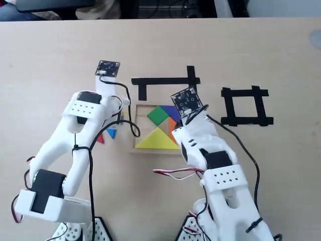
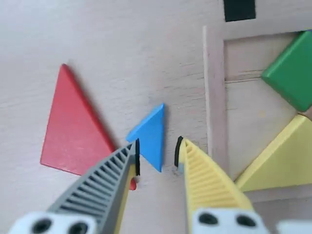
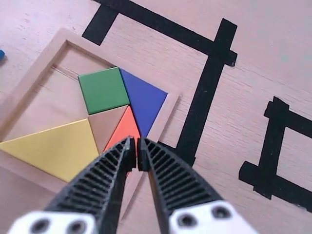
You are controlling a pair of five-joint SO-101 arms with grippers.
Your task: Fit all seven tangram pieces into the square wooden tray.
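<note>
square wooden tray (image 1: pixel 142 124): mid-table (image 1: pixel 261 45), between the two arms. inside, toward its right edge: green square (image 3: pixel 103 90), dark blue piece (image 3: pixel 144 100), orange triangle (image 3: pixel 124 131); large yellow triangle (image 3: pixel 53 148) along the near edge.
just off the tray's left edge, on the table: small blue triangle (image 2: pixel 151 134), red triangle (image 2: pixel 70 129) beside it.
left gripper (image 2: pixel 157 148): jaws parted, one tip either side of the small blue triangle; contact unclear.
right gripper (image 3: pixel 136 146): jaws pressed together on nothing, over the orange triangle.
black tape outlines (image 1: pixel 247 106): beyond the tray's far and right edges.
</note>
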